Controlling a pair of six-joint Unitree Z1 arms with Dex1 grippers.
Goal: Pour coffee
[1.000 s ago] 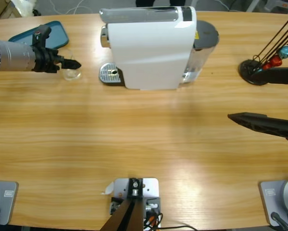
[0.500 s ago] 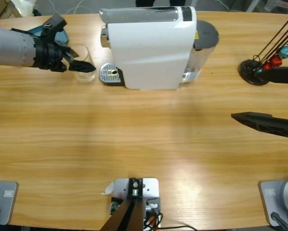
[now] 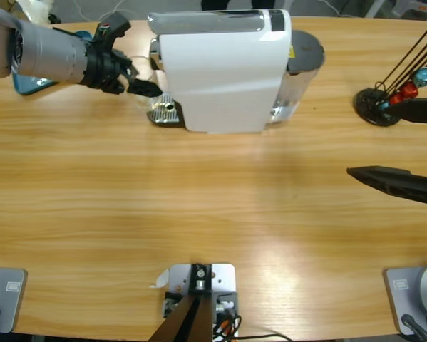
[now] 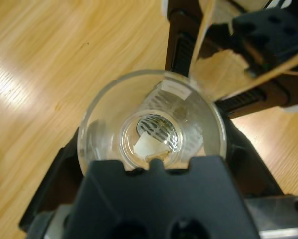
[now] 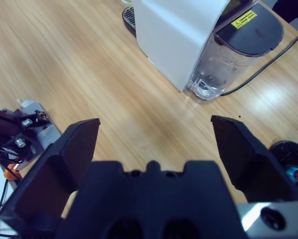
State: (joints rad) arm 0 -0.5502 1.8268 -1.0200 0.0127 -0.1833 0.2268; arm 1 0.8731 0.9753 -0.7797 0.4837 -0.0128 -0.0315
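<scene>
Clear glass tumbler clamped in left gripper (no liquid discernible inside), right gripper spread wide

Glass in the left pincer, over the machine's tray.

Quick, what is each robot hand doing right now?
Left tool: shut on the clear glass, carried above the machine's drip tray.
Right tool: open, holding nothing, above the table.

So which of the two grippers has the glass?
The left gripper, by the coffee machine; its fingers clamp the glass. The right gripper is open, empty.
</scene>
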